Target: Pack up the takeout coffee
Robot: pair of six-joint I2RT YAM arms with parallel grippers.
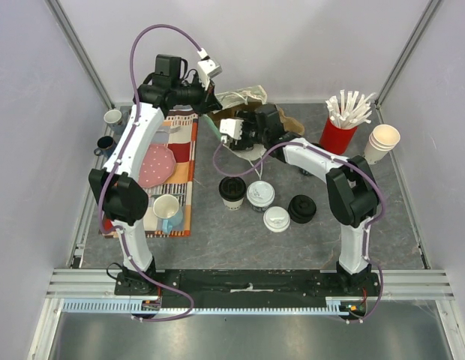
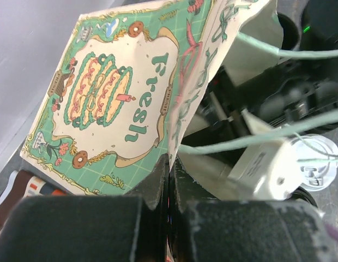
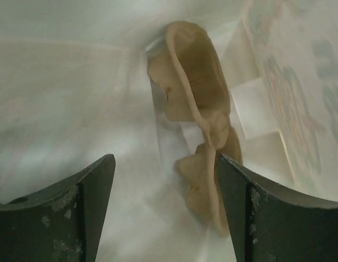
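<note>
A takeout coffee cup with a round white sip lid stands on the grey table (image 1: 217, 240) behind the right gripper (image 3: 163, 164), on the side toward the arm bases and well apart from its fingers. A loose white lid lies just beside the cup, a little farther back from that hand. A cup with a black lid (image 1: 232, 191) stands just beside the white-lidded one, and a black round piece (image 1: 301, 208) lies on the far side of the pair, under the right arm's elbow; whether it is a cup or a lid cannot be told. The right gripper is pushed into the mouth of the paper bag (image 2: 120, 98), its jaws spread apart with nothing between them. Ahead of its fingertips, deeper in the white interior, lies a brown moulded cardboard piece (image 3: 199, 109). The left gripper (image 2: 169, 164) is pressed together on the bag's edge, pinching it and holding it up off the table; the green printed panel with the word "Fresh" rises just above its fingers, and thin green string handles (image 2: 278, 52) run off to one side of them. Beyond the right arm stand a red cup of straws (image 1: 337, 135) and a stack of paper cups (image 1: 381, 142). Under the left arm lies a patterned placemat (image 1: 184, 150) with a mug (image 1: 166, 210).
</note>
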